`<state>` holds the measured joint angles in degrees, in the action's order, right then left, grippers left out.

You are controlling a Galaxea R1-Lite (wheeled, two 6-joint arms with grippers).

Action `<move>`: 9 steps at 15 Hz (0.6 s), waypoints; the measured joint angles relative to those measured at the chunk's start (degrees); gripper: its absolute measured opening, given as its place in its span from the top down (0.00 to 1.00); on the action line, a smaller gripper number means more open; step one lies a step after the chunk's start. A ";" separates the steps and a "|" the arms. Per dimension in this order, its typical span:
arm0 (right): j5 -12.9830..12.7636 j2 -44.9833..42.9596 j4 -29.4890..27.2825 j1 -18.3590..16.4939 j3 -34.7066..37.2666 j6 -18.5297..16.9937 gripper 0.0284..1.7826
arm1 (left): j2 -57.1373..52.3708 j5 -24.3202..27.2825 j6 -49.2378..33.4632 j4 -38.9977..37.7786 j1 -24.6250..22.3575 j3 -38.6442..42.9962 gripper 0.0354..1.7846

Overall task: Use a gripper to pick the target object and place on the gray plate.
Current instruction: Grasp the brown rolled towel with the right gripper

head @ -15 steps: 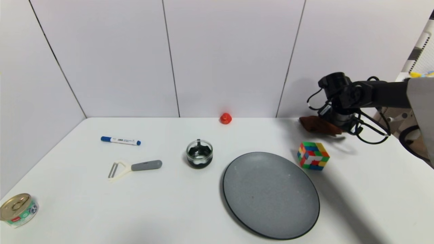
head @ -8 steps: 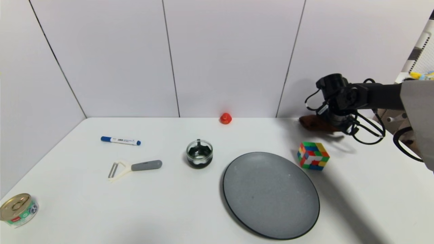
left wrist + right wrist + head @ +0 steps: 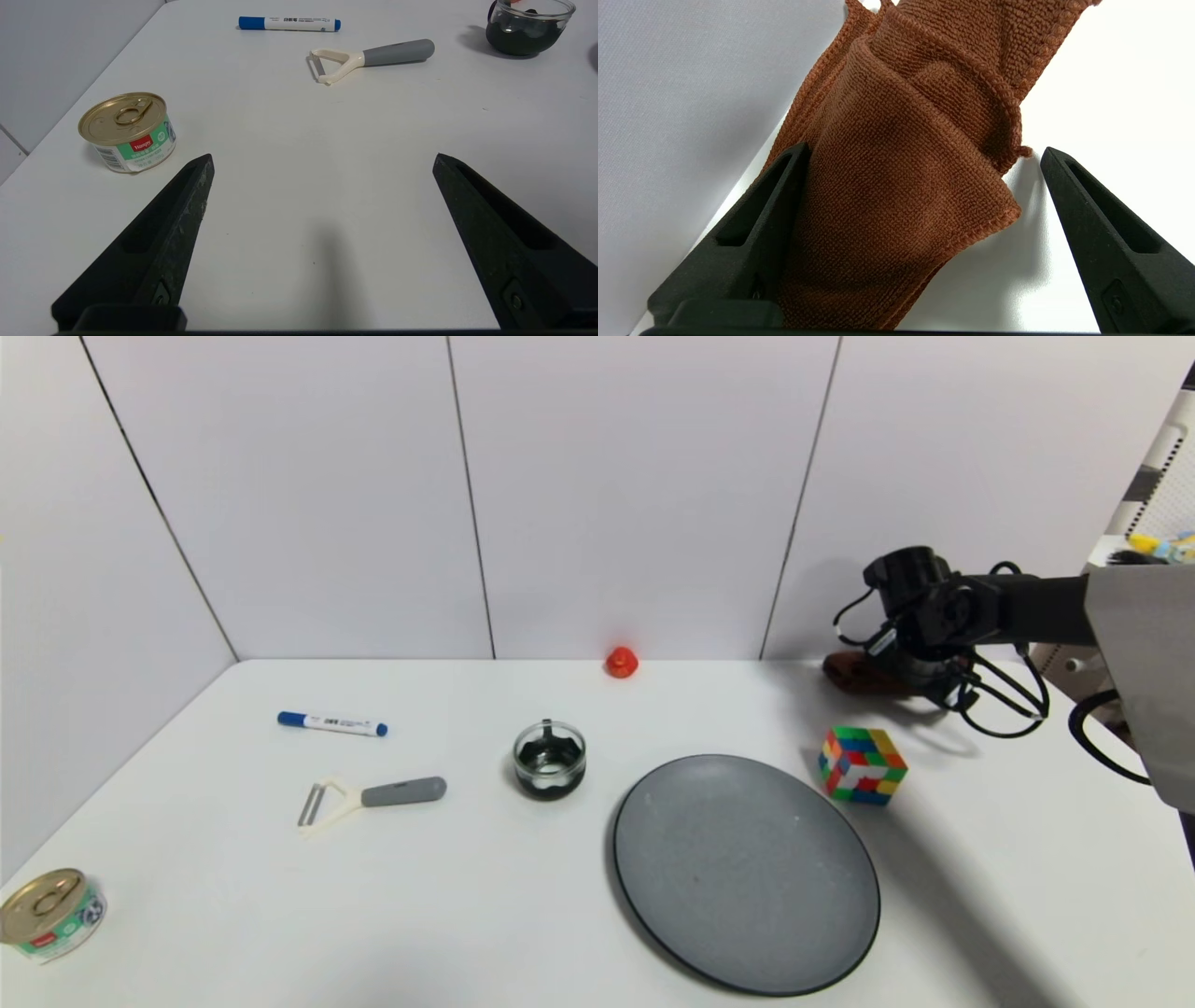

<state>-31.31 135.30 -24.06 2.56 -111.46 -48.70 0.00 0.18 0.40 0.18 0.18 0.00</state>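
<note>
Towel (image 3: 896,177), brown terry cloth folded into soft ridged layers with a stitched hem, lies at the far right of the table (image 3: 280,896), beyond the puzzle cube (image 3: 863,764). Over the last second the right gripper (image 3: 920,161) has crept leftward and settled over it, jaws apart and straddling the fold, so closing appears to be next. Gray plate (image 3: 747,873) sits near, well apart, still bare. Left gripper (image 3: 322,163) hangs open at the near left.

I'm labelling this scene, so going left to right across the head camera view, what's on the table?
Tin can → blue marker → peeler → glass bowl → small red object → gray plate → colourful cube → right gripper over the brown towel.
</note>
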 joint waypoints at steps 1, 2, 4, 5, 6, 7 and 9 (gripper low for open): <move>0.00 -0.05 -0.02 0.11 0.00 0.02 0.05 | 0.00 0.00 0.00 -0.02 0.00 0.00 0.06; 0.00 -0.11 -0.02 0.20 0.02 0.00 0.05 | 0.00 -0.02 -0.02 -0.02 0.00 0.00 0.06; 0.05 -0.33 -0.16 0.22 0.02 0.02 0.05 | 0.00 0.00 0.04 0.00 0.00 0.00 0.06; 0.16 -0.41 -0.18 0.22 0.02 0.02 0.05 | 0.00 -0.02 0.00 0.00 0.00 0.00 0.06; 0.24 -0.49 -0.18 0.22 0.02 0.05 0.05 | 0.00 -0.02 -0.02 0.00 0.00 0.00 0.06; 0.27 -0.51 -0.21 0.20 0.02 0.09 0.05 | 0.00 0.00 0.01 0.00 0.00 0.00 0.06; 0.28 -0.41 -0.99 0.16 0.11 0.35 0.26 | 0.00 -0.02 0.01 0.00 0.00 0.00 0.06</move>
<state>-31.03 134.89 -25.05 2.72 -111.35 -48.35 0.00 0.16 0.41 0.18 0.18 0.00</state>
